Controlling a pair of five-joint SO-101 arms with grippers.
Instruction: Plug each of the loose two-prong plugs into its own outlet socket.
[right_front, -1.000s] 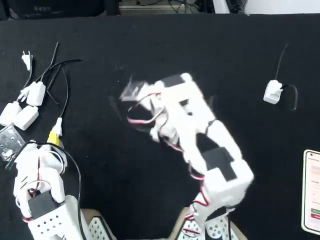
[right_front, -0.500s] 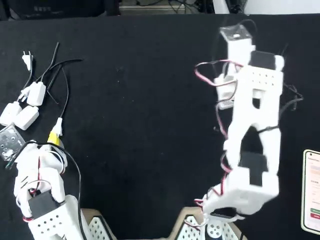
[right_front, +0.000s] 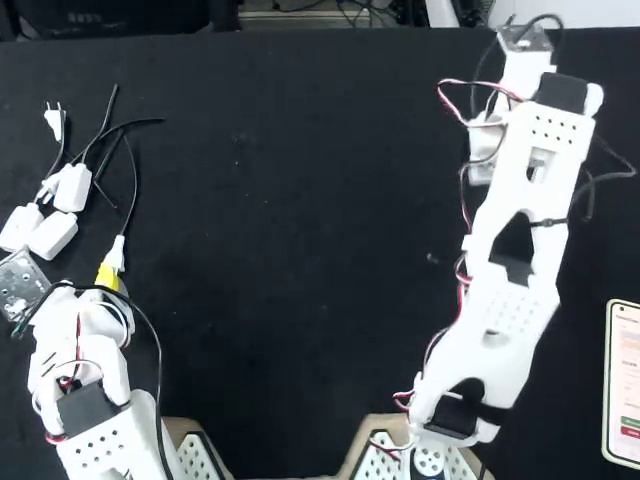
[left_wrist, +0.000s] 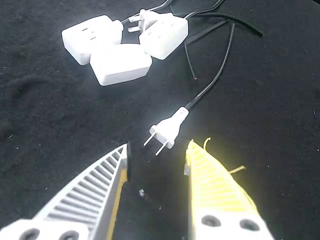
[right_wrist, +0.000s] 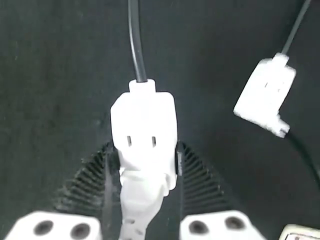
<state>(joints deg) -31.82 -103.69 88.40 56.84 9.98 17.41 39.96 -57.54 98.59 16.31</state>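
Observation:
My left gripper (left_wrist: 159, 147) is open, one white and one yellow finger, low over the black table. A loose white two-prong plug (left_wrist: 167, 131) on a black cord lies just ahead of its tips, prongs toward me. Beyond it three white outlet sockets (left_wrist: 120, 64) lie in a cluster. Another loose plug (right_front: 52, 118) lies at the far left in the high view. My right gripper (right_wrist: 144, 150) is shut on a white outlet socket (right_wrist: 144, 127) with a black cord, slots facing the camera. A second white socket (right_wrist: 265, 95) with cords lies beside it.
The right arm (right_front: 520, 230) stretches over the table's far right. Black cords (right_front: 120, 150) tangle around the socket cluster at the left. A phone (right_front: 625, 380) lies at the right edge.
The right arm has swung from the middle of the table to the far right and stretched out toward the back. The left arm has kept still.

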